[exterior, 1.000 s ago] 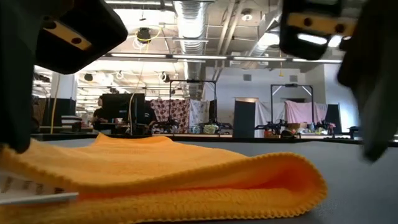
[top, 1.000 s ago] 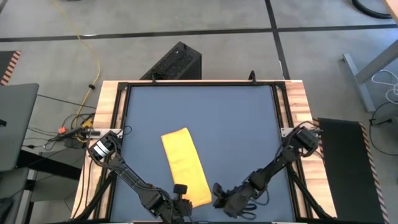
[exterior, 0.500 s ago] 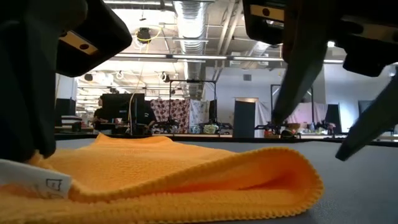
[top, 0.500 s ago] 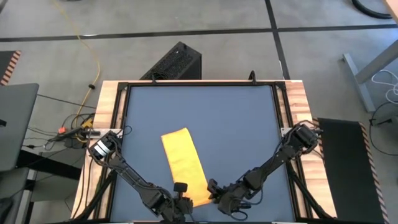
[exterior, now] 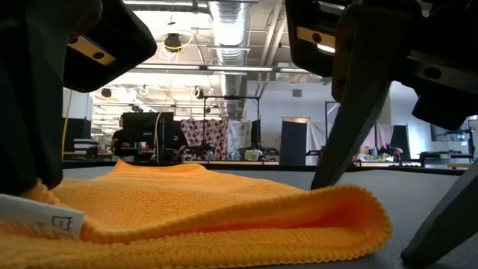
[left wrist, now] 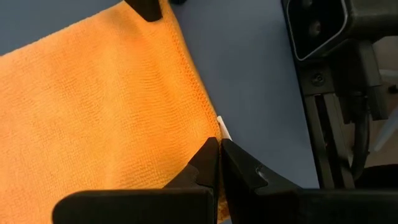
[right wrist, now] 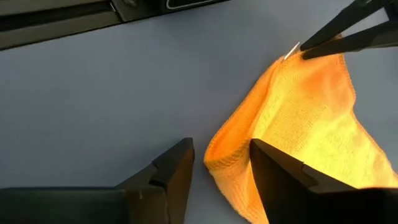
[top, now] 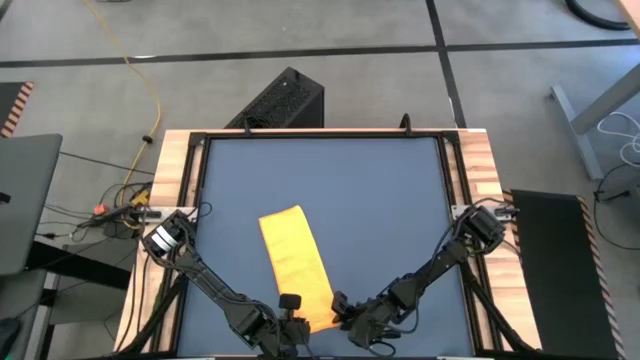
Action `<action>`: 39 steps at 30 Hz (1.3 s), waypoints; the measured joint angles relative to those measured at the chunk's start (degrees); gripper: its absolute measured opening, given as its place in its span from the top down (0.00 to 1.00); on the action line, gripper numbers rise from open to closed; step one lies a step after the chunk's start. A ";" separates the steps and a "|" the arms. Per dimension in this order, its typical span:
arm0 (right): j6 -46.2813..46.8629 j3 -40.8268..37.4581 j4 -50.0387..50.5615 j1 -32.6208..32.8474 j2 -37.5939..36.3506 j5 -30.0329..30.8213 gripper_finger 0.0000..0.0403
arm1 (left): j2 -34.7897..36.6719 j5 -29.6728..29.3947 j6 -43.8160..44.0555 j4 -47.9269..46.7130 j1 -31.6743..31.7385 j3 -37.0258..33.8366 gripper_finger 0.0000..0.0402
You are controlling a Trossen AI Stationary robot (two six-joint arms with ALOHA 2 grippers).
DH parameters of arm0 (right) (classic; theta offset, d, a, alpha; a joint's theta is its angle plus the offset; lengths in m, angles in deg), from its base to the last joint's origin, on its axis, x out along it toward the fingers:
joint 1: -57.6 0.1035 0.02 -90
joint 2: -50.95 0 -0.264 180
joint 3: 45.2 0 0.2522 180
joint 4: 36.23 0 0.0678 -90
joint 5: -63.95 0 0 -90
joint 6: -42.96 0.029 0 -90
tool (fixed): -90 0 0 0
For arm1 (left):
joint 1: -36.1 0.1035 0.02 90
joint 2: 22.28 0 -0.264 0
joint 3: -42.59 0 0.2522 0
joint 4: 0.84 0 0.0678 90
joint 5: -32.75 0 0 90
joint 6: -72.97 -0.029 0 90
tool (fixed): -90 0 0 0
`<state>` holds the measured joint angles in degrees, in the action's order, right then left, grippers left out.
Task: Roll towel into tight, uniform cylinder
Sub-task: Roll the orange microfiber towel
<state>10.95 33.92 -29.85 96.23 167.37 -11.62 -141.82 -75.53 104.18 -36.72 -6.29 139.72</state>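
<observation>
The yellow towel (top: 295, 262) lies as a folded strip on the dark table mat, running from mid-table toward the near edge. My left gripper (top: 291, 304) is shut at its near left corner, beside a white label (exterior: 41, 218). My right gripper (right wrist: 221, 146) is open at the near right corner. Its fingers straddle the rounded fold (right wrist: 225, 155), one finger (exterior: 340, 134) over the towel and one (exterior: 441, 224) outside on the mat. I cannot tell whether they touch the cloth. My left gripper pinches the towel's near left corner (left wrist: 208, 134) between its two fingertips, right beside the white label (left wrist: 222, 129). The fingers slant down from above on the near side. That corner is raised a little; the rest lies slack on the mat. One layer or several, I cannot tell.
Bare mat (top: 340, 180) stretches from the towel's far end to the far edge. Wooden rails (top: 172, 170) and a black frame border the table. A black box (top: 280, 100) stands on the floor beyond the far edge, and a laptop (top: 25, 200) sits off the left side.
My right gripper has gone toward the table's left and down to the towel's near right corner, and its fingers have opened to either side of the fold. My left gripper still holds the labelled corner a little off the mat; the rest of the towel stays put.
</observation>
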 joint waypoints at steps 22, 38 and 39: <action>19.12 -0.07 2.38 1.20 -0.17 2.12 0.95 | -0.52 -3.01 -0.10 6.92 -1.13 -2.29 0.90; 28.63 -0.15 2.80 -2.84 -2.19 -7.29 0.96 | -0.82 -12.00 -5.34 8.41 -4.61 -2.29 0.73; 28.86 -0.15 2.83 -2.98 -2.19 -7.30 0.96 | -1.25 -11.94 -5.31 8.99 -4.29 -2.29 0.74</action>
<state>39.81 33.77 -27.03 93.25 165.19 -18.91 -143.08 -87.47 98.87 -27.73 -10.58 137.43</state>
